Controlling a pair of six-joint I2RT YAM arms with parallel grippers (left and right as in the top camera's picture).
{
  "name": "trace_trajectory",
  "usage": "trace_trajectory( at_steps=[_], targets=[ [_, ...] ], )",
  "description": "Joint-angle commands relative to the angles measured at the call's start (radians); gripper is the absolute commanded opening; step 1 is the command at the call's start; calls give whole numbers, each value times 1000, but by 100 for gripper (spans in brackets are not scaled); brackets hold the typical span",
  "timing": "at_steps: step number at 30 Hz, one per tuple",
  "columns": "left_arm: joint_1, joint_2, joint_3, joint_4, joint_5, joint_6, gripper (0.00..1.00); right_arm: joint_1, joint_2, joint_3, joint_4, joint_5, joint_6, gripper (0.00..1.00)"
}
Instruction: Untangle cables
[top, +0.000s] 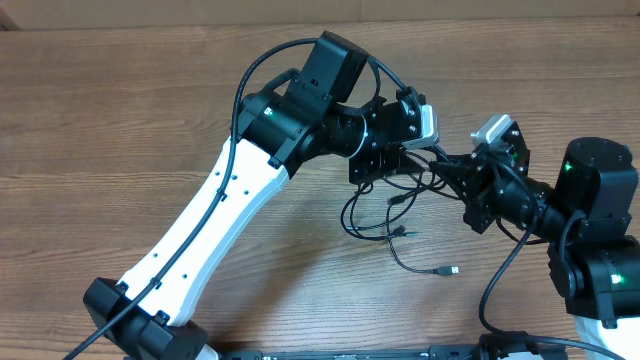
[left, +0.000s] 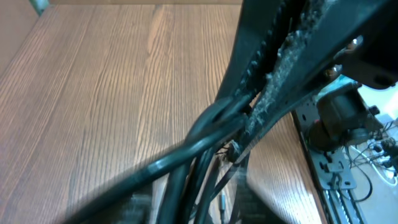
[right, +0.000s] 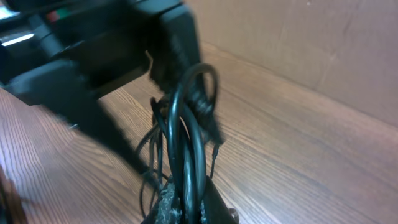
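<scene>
Two grippers crowd one tangle, and the right gripper is the one to watch: its jaws are pressed together on the cables, with black strands rising out of the pinch in a tall loop. Just on the far side of the tangle sits the left gripper, buried in the same knot; strands run right along its fingers, and those jaws are partly apart. Below the tangle, slack loops hang in the air above the wooden table, and one loose end trails away from the tangle to a small plug dangling in the air. Both arms fan outward from the tangle, the left's white link sweeping off one way and the right's dark one the other. To do this well, I'd say, the right should anchor its hold while the left takes a single strand, not the bundle. The pull should then go slow and sideways away from the tangle, watching that the loops open rather than cinch tight, with the free plug end fed back through.
</scene>
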Motion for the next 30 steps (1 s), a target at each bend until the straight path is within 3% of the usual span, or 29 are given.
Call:
trace_trajectory(
  at_steps=[1, 4, 11, 16, 25, 30],
  targets=[
    [-10, -16, 17, 14, -14, -71, 73, -1, -11, 3, 6, 55, 89, 4],
    [-10, -16, 17, 14, -27, -119, 100, -1, -11, 3, 5, 146, 153, 4],
    [-10, -16, 17, 14, -214, -323, 100, -1, -11, 3, 5, 349, 307, 4],
    [-11, -16, 17, 14, -379, -490, 100, -1, -11, 3, 15, 357, 373, 4],
    [-14, -16, 17, 63, -399, -489, 100, -1, -11, 3, 5, 331, 397, 4],
    [-16, -16, 17, 92, -397, -377, 100, -1, -11, 3, 4, 273, 397, 4]
  ],
)
